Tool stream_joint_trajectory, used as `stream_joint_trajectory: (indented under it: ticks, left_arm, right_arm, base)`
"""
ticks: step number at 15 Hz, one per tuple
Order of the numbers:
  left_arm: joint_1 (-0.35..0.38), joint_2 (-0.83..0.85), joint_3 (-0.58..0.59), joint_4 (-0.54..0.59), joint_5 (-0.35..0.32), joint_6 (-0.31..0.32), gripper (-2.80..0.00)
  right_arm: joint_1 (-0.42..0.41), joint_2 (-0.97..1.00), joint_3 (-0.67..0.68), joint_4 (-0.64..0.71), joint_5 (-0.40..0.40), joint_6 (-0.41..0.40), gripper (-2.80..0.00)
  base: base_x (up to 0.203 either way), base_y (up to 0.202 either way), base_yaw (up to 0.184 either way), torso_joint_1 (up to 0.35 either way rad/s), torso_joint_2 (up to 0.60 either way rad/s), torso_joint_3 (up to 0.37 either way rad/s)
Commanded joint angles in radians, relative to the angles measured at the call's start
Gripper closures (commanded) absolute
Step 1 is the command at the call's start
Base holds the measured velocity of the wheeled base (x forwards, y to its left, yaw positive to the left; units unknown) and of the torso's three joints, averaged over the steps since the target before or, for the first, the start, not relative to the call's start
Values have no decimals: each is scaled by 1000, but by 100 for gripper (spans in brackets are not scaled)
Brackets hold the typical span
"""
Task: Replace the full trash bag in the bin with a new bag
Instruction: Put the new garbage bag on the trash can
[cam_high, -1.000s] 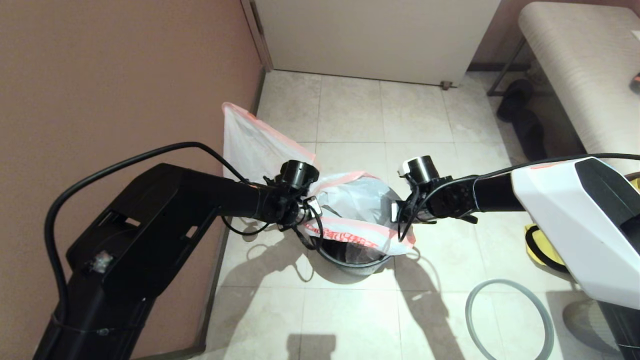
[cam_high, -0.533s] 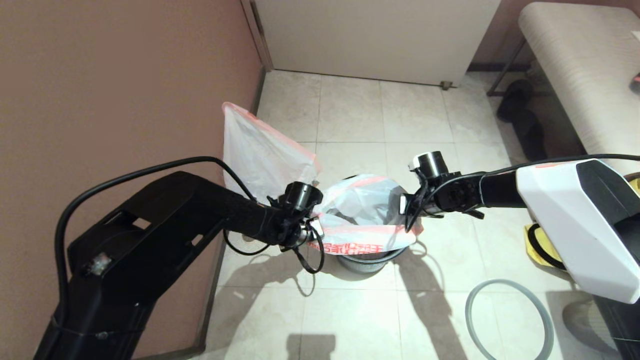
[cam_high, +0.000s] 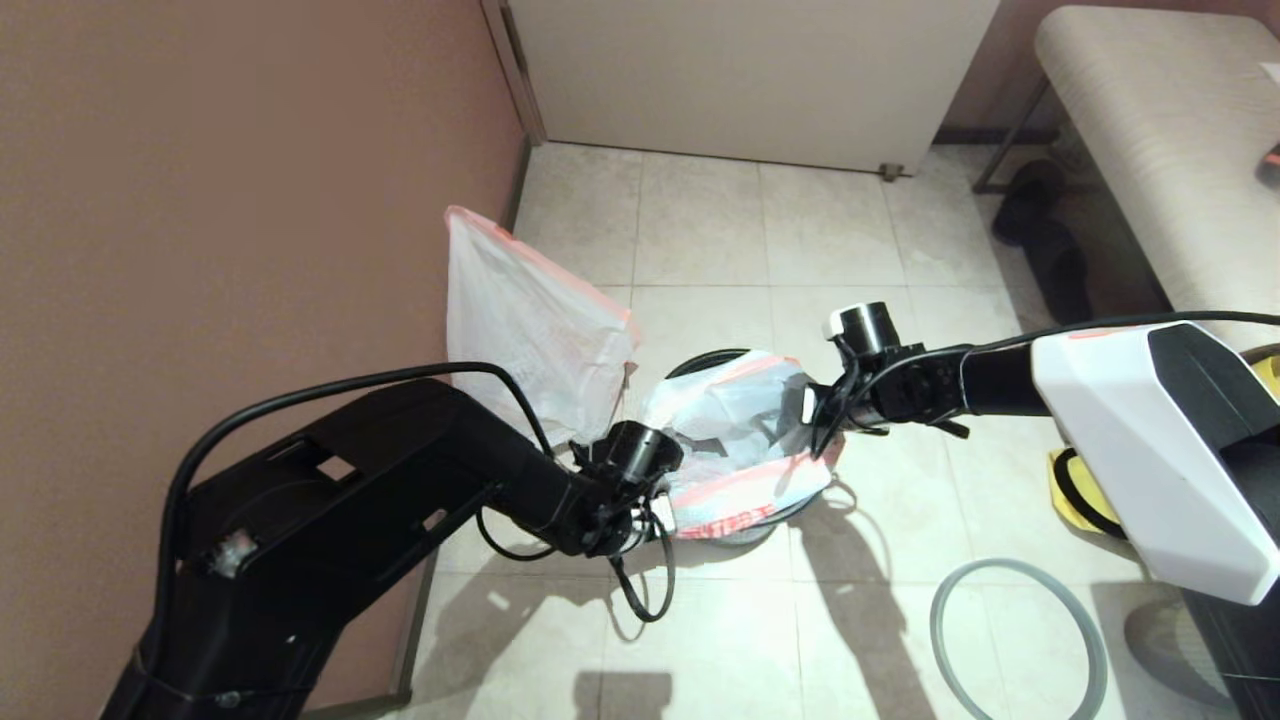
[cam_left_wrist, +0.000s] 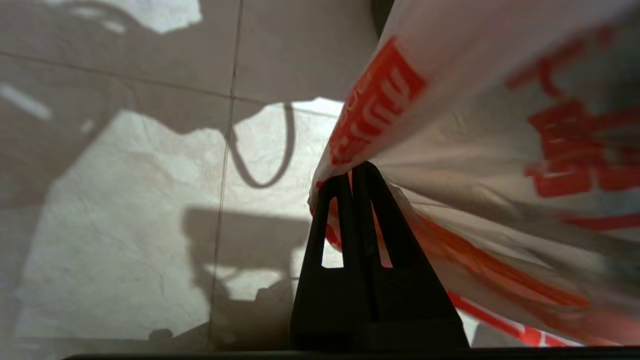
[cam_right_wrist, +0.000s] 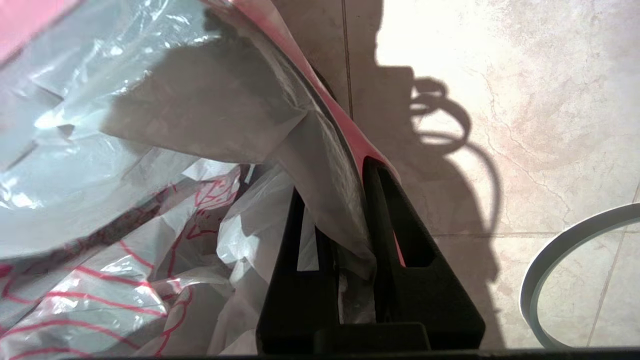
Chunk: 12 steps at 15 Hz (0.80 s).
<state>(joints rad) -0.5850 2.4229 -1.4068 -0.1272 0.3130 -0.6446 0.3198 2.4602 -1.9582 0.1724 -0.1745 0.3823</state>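
The new bag (cam_high: 735, 425), white with red print and pink-red edges, is stretched open over the bin (cam_high: 703, 358), of which only the dark far rim and a bit of the near wall show. My left gripper (cam_high: 660, 515) is shut on the bag's near-left edge (cam_left_wrist: 370, 115), low beside the bin; its fingertips (cam_left_wrist: 350, 172) pinch the pink hem. At the bin's right side, my right gripper (cam_high: 805, 410) is shut on the bag's right edge, with bunched plastic between its fingers (cam_right_wrist: 334, 177). The full trash bag (cam_high: 530, 320) stands behind the bin against the left wall.
The grey ring rim (cam_high: 1020, 640) lies on the tiled floor at the near right, also seen in the right wrist view (cam_right_wrist: 570, 250). A yellow bag (cam_high: 1075, 490) sits by my right arm. A bench (cam_high: 1150, 130) and dark shoes (cam_high: 1040, 230) are at the far right; the brown wall runs along the left.
My left gripper has dropped and pulled the bag's near edge down toward me, over the bin's near rim. The right gripper moved slightly away and lower, and the bag sank over the bin.
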Motion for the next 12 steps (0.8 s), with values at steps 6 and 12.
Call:
stream_joint_trajectory:
  ticks: [6,12]
  left_arm:
    - [-22,79,45,-18,34,16,0]
    - [104,99,-97,-15,120,19,0]
  right_arm:
    - [-7,3,-2,-11,-2,5,0]
    - [-12,3,-1,-11,15,6,0]
  base:
    - [0,0,0,0,0,0]
    - [0,0,0,0,0,0]
